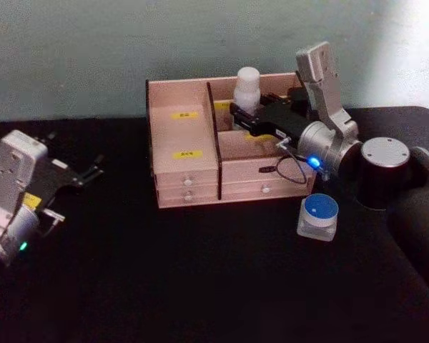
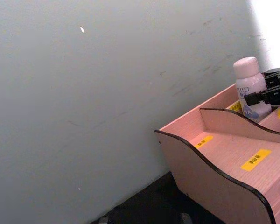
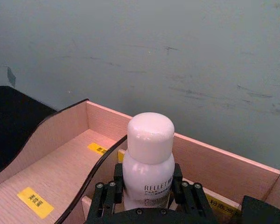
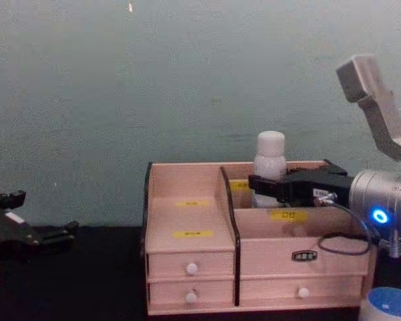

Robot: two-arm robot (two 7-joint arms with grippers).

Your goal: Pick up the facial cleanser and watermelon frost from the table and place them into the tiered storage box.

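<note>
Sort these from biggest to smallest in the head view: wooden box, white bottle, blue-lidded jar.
1. Wooden box, easily.
2 and 3. Blue-lidded jar and white bottle: unsure, because the right gripper hides the bottle's lower part and the jar sits nearer.

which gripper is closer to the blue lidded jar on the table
Right. The right gripper grips the white bottle in the tiered storage box, just behind the blue-lidded jar; the left gripper sits open far off past the box's other side.
</note>
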